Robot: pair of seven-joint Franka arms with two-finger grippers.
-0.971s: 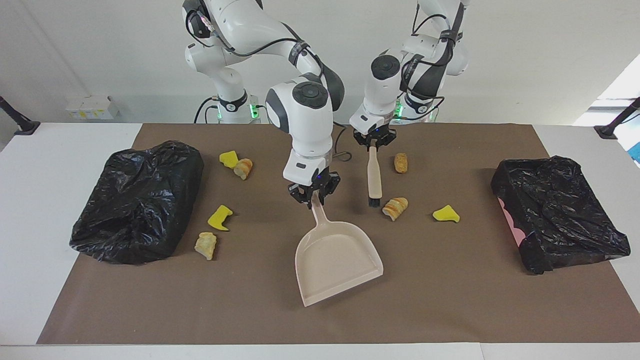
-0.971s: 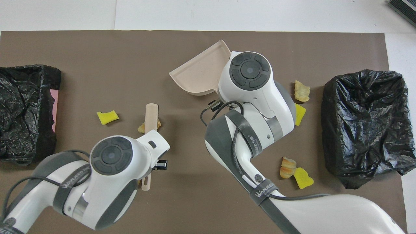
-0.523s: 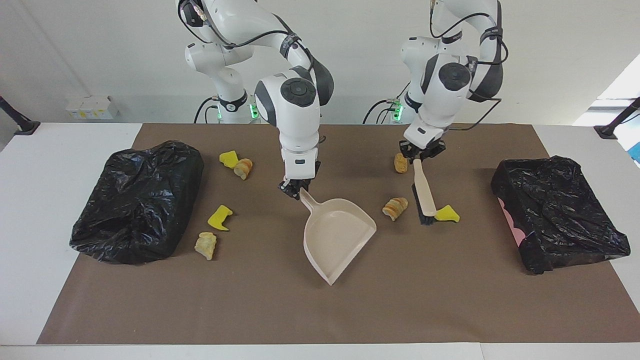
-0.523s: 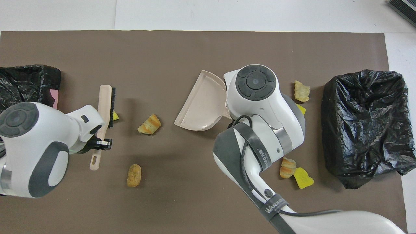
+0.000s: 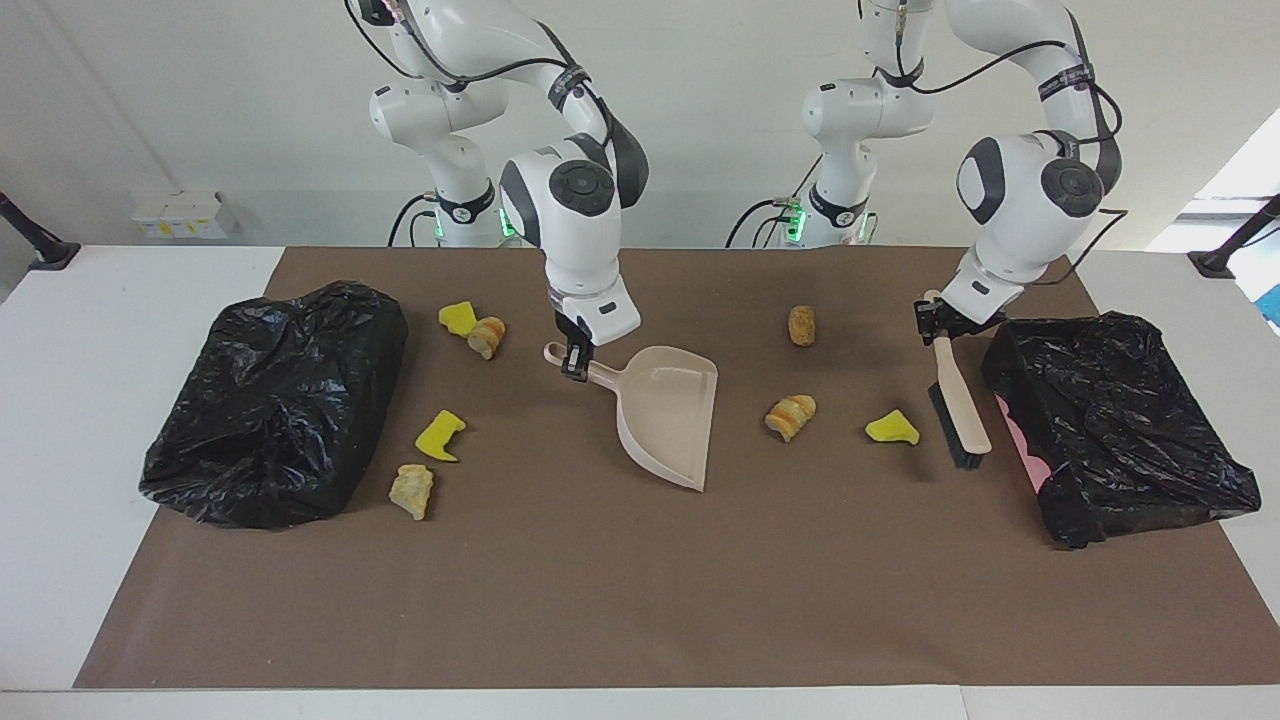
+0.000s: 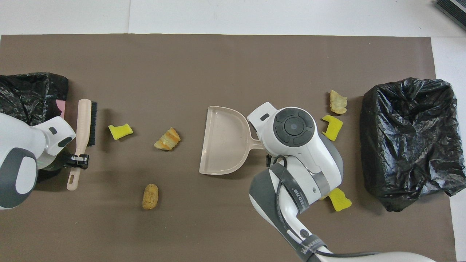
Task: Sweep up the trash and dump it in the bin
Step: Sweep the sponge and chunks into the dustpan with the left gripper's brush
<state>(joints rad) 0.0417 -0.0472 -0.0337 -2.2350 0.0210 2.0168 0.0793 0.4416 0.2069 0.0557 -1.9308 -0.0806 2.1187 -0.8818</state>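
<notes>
Facing view: two black-lined bins (image 5: 275,400) (image 5: 1115,425) sit at the table's ends, with seven trash chunks (image 5: 791,416) scattered between. Right gripper (image 5: 576,358) clamps the beige dustpan (image 5: 668,415) mid-table; left gripper (image 5: 938,322) clamps the brush (image 5: 958,405) beside its bin.
</notes>
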